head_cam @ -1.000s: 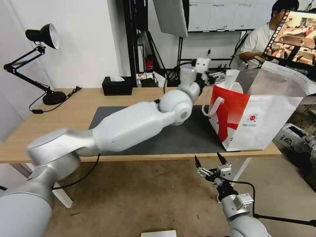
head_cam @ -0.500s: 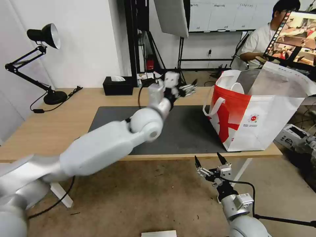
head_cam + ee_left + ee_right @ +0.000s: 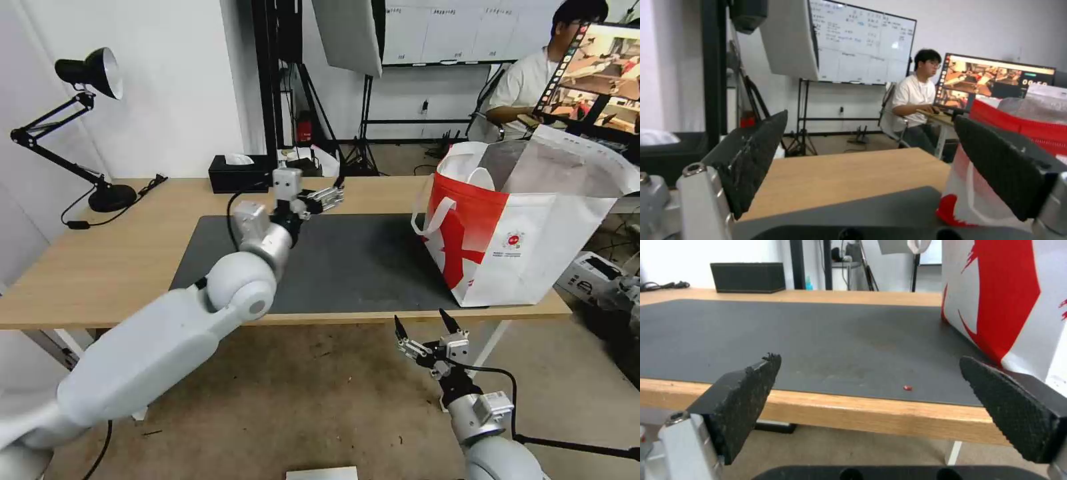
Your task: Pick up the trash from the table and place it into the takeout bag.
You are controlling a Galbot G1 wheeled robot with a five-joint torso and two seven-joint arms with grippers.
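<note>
1. Over the grey mat (image 3: 360, 260) on the table (image 3: 100, 267), the left gripper (image 3: 325, 198) hovers with fingers spread and empty.
2. Just in front of the table's front edge, the right gripper (image 3: 427, 333) waits, jaws apart.
3. At the right end stands the takeout bag (image 3: 533, 240), mouth open to receive trash; a red crumb (image 3: 907, 387) lies near it.

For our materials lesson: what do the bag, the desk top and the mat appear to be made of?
Bag: probably coated or woven plastic fabric, stiff creased walls, shiny silver foil-like lining. Desk top: light wood or wood-look laminate, grain visible. Mat: dark grey, matte, possibly rubber or felt.
</note>
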